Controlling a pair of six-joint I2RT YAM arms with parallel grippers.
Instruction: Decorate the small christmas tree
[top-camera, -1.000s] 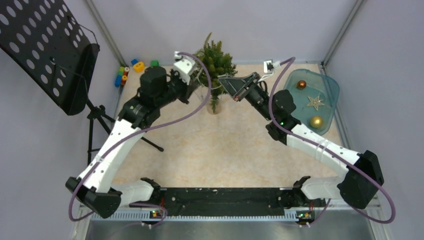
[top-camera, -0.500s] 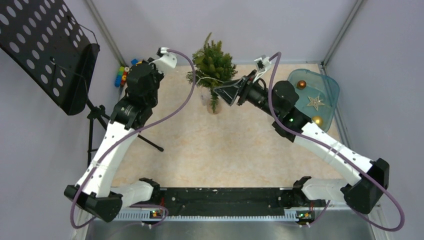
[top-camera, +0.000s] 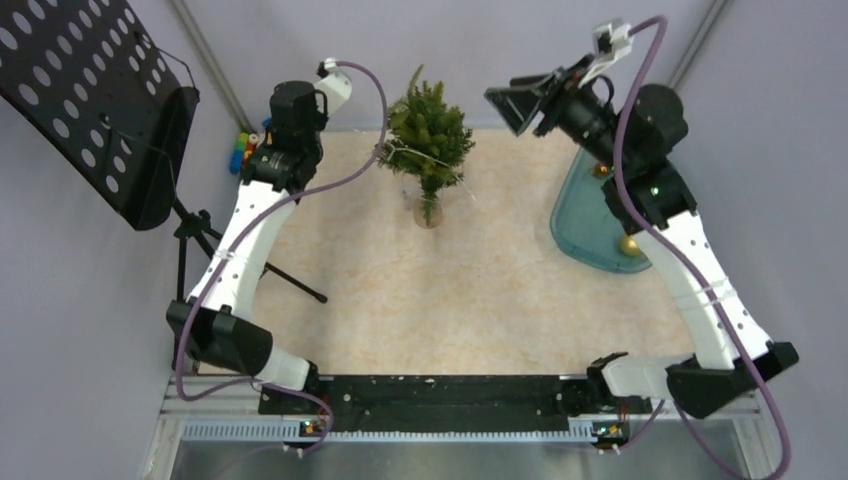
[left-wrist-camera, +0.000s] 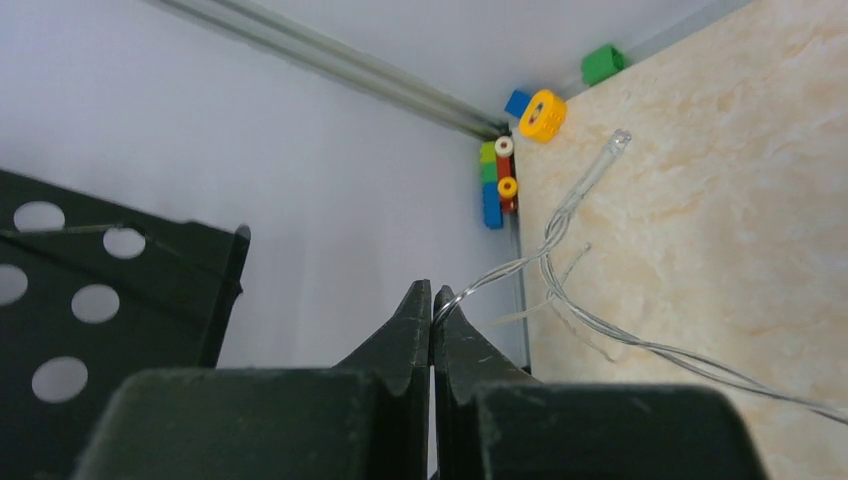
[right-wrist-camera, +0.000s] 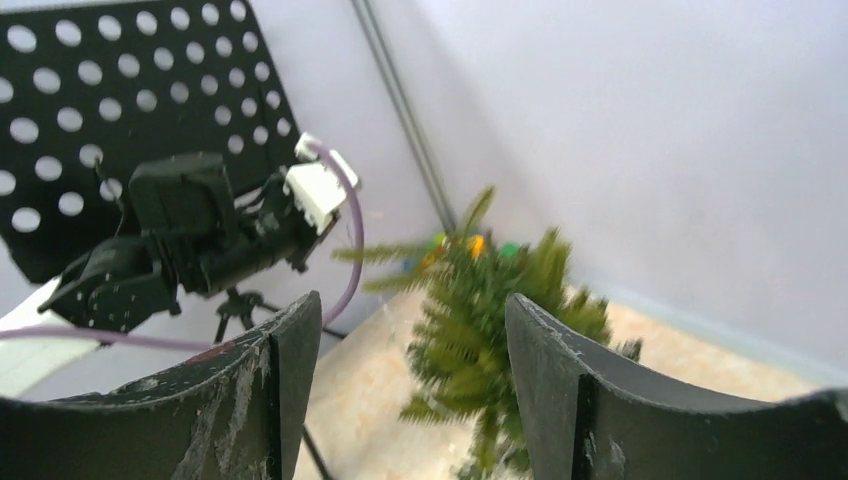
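The small christmas tree (top-camera: 430, 125) stands upright at the back middle of the table, blurred in the right wrist view (right-wrist-camera: 480, 330). A thin clear light wire (left-wrist-camera: 556, 220) runs over the table to the tree and crosses its branches (top-camera: 412, 152). My left gripper (left-wrist-camera: 432, 292) is shut on this wire near the back left corner; the wrist hides its fingers in the top view. My right gripper (top-camera: 512, 100) hangs open and empty, raised to the right of the tree, and the tree shows between its fingers (right-wrist-camera: 290, 340).
A teal tray (top-camera: 580, 225) at the right holds a gold ball (top-camera: 630, 245) and an orange ball (top-camera: 600, 170), partly behind the right arm. Coloured toy blocks (left-wrist-camera: 498, 180) lie in the back left corner. A black perforated music stand (top-camera: 100, 95) rises at the left.
My right gripper opened and rose up and to the right, away from the tree. My left arm drew back to the left corner, still pinching the wire.
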